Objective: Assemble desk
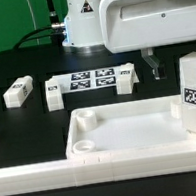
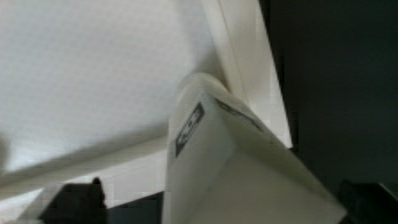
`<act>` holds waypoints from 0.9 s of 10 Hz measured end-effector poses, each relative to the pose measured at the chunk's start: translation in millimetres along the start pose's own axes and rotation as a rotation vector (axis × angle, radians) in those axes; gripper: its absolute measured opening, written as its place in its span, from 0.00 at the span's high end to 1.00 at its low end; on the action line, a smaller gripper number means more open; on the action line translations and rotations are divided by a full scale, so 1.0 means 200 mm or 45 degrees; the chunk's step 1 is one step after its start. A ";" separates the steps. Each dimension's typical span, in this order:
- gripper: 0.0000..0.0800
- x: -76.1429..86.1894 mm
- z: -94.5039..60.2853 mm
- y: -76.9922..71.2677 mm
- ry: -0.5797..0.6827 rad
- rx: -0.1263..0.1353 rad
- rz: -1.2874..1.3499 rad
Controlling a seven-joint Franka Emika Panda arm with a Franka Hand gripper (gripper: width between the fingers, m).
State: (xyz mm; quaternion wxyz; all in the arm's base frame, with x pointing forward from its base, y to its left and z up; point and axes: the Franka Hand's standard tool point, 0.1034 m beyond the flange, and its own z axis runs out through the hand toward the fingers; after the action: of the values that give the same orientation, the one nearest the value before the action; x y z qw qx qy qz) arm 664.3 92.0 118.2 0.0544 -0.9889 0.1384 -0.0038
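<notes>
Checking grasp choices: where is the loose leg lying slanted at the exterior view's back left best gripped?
Probably mid-length, across its two long flat sides, coming from straight above: the leg lies flat on the table, with bare table on either side.

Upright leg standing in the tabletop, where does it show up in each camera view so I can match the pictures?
Exterior view: the upright leg stands at the exterior view's right edge, inside the tabletop.
Wrist view: the same leg fills the foreground, close up and seen from above.
Shared landmark: the white tabletop with its raised rim, lying under the leg in both views.
</notes>
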 end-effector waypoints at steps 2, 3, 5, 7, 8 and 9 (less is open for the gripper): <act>0.19 -0.01 0.00 -0.01 0.000 -0.001 -0.198; 0.19 -0.01 0.00 -0.02 0.001 -0.009 -0.308; 0.19 -0.02 0.00 -0.03 0.000 -0.030 -0.548; 0.19 -0.01 0.00 -0.02 0.012 -0.061 -0.759; 0.19 0.00 0.00 -0.02 0.020 -0.064 -0.811; 0.19 0.00 0.01 -0.01 0.016 -0.079 -0.951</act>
State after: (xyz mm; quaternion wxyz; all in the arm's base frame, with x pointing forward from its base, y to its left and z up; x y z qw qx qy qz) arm 664.9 93.5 117.3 0.0186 -0.9723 -0.2316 -0.0252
